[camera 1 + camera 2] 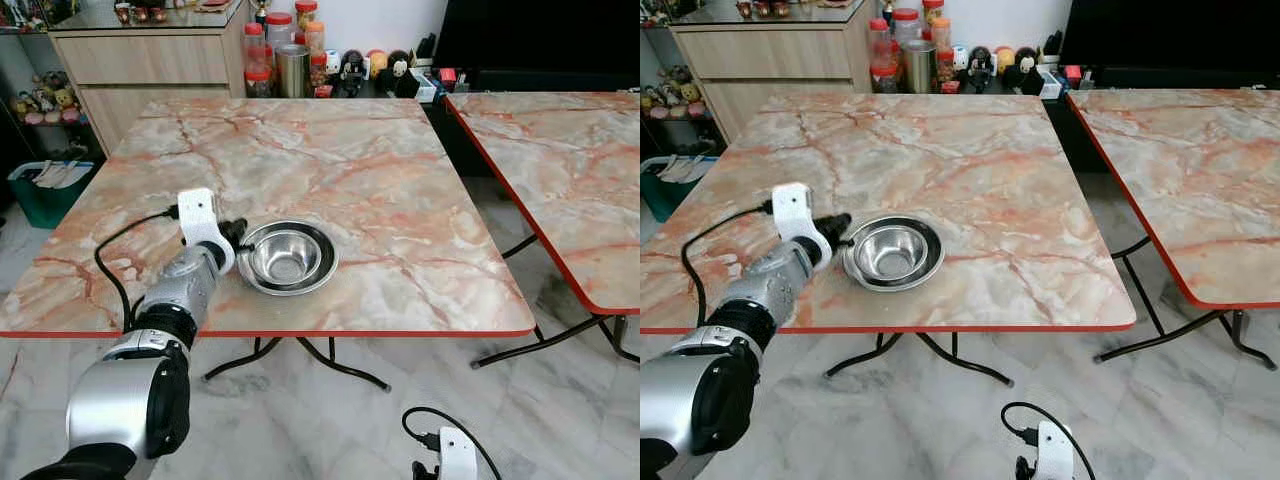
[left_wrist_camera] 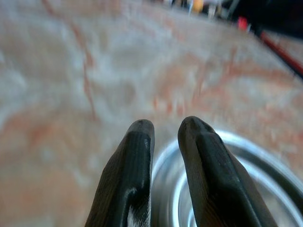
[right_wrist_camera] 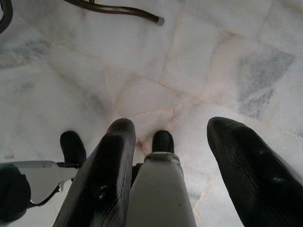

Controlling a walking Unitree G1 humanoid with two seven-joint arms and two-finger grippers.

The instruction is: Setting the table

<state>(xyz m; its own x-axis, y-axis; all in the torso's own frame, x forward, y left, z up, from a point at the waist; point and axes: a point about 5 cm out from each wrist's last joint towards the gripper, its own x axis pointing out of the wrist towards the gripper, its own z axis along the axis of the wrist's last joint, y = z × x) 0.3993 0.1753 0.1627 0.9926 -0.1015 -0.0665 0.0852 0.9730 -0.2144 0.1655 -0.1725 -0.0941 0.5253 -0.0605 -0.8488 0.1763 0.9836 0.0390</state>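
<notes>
A shiny steel bowl (image 1: 287, 257) sits upright near the front edge of the orange-veined marble table (image 1: 380, 160). My left gripper (image 1: 238, 238) reaches over that edge to the bowl's left rim. In the left wrist view the two black fingers (image 2: 137, 156) stand a little apart with the bowl's rim (image 2: 246, 165) beyond and below them, so the gripper is not shut on the rim. My right arm hangs low beside the table, and its gripper (image 3: 173, 125) is open over the white tiled floor.
A second marble table (image 1: 570, 170) stands to the right across a narrow gap. Behind the tables are a wooden cabinet (image 1: 140, 60), jars and a steel canister (image 1: 290, 65), and small figurines. A green bin (image 1: 45, 195) sits at the left. Black folding legs (image 1: 330, 362) spread under the table.
</notes>
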